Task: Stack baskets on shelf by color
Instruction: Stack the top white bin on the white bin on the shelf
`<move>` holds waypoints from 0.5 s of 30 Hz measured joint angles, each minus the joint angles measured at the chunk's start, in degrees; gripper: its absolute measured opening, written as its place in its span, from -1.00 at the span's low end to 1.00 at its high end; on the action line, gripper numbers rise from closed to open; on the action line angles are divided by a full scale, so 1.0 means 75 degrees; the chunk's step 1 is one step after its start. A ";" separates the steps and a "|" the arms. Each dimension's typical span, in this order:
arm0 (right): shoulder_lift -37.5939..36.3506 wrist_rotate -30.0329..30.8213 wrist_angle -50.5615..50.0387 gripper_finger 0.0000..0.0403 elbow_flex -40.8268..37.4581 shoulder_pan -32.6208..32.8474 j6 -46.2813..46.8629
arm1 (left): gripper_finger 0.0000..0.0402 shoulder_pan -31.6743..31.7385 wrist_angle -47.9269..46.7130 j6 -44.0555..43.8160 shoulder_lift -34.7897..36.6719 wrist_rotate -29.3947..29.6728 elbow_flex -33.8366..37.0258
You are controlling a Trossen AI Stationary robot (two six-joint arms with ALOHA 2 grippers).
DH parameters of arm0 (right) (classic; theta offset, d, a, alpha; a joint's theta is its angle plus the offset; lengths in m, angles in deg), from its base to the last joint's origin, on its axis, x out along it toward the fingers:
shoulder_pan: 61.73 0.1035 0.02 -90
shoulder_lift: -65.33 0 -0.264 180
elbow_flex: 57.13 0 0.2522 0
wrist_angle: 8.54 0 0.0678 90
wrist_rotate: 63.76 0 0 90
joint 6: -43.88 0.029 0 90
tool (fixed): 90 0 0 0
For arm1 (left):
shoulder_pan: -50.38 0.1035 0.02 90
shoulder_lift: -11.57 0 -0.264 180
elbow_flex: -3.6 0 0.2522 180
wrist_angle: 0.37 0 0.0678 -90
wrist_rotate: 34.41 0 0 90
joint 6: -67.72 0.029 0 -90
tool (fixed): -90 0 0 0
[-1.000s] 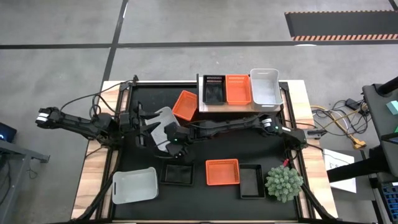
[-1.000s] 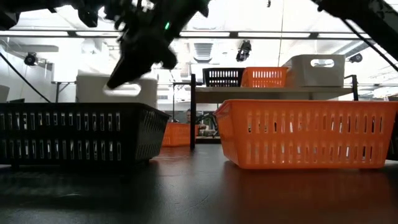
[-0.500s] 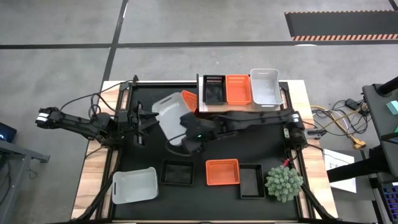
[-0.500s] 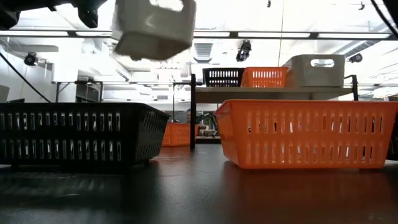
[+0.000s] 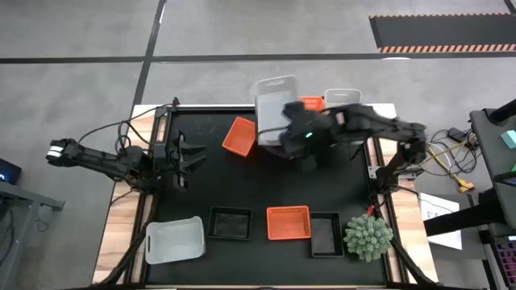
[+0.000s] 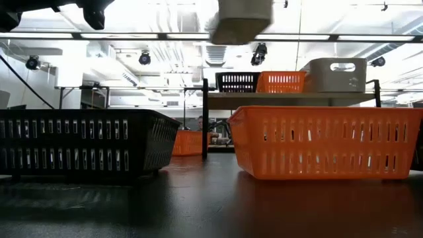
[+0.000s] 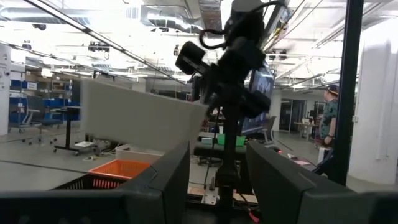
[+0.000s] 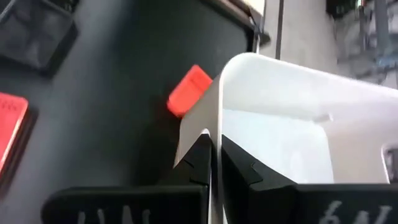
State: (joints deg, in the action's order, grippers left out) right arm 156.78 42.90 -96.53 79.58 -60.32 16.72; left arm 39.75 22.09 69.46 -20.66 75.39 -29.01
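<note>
High view
- Carried white basket [image 5: 274,101]: you have it aloft over the black-basket end of the shelf [image 5: 367,129], covering the black basket there.
- Right gripper [image 5: 284,121]: at the near wall of that basket, above the shelf's front edge.
- On the shelf: an orange basket [image 5: 311,105] partly hidden, and a white basket [image 5: 344,98] at the far end from the black one.
- Loose orange basket [image 5: 239,135]: tilted on the mat [image 5: 201,185], just beside the shelf's end.
- Front row, well apart from the shelf: white basket [image 5: 174,240], black basket [image 5: 231,222], orange basket [image 5: 289,223], black basket [image 5: 326,234], then the green plant [image 5: 368,237].
- Left gripper [image 5: 191,153]: parked far from the shelf, fingers spread, nothing between them.

Low view
- Carried white basket [image 6: 241,20]: hangs above shelf height, near the black basket [image 6: 236,81] on the shelf.
- Shelf row: black, orange [image 6: 281,81], white [image 6: 334,74].

Left wrist view
- You see the pale basket [image 7: 140,118] held up by the other arm; a person [image 7: 328,115] stands in the room behind.

Right wrist view
- Right gripper [image 8: 214,163]: fingers pinching the white basket's wall [image 8: 208,118].
- Writing: no label you can read in any view.
</note>
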 joint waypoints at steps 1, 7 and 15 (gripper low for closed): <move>-0.0195 -0.0036 -0.0186 -0.96 -0.0066 -0.0139 0.0113 | -0.28 -0.0002 -0.0001 0.0000 0.0000 0.0000 0.0000; -0.1568 -0.1020 -0.0797 -0.96 -0.0798 -0.1033 0.0642 | -0.28 -0.0003 -0.0005 0.0006 0.0000 0.0000 0.0000; -0.3423 -0.1193 -0.0761 -0.96 -0.2258 -0.1521 0.0959 | -0.28 -0.0003 -0.0014 0.0012 0.0000 -0.0003 0.0000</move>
State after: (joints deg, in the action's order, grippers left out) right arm 131.10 33.95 -102.24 62.64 -71.72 23.92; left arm 39.73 21.99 69.55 -20.66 75.36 -29.01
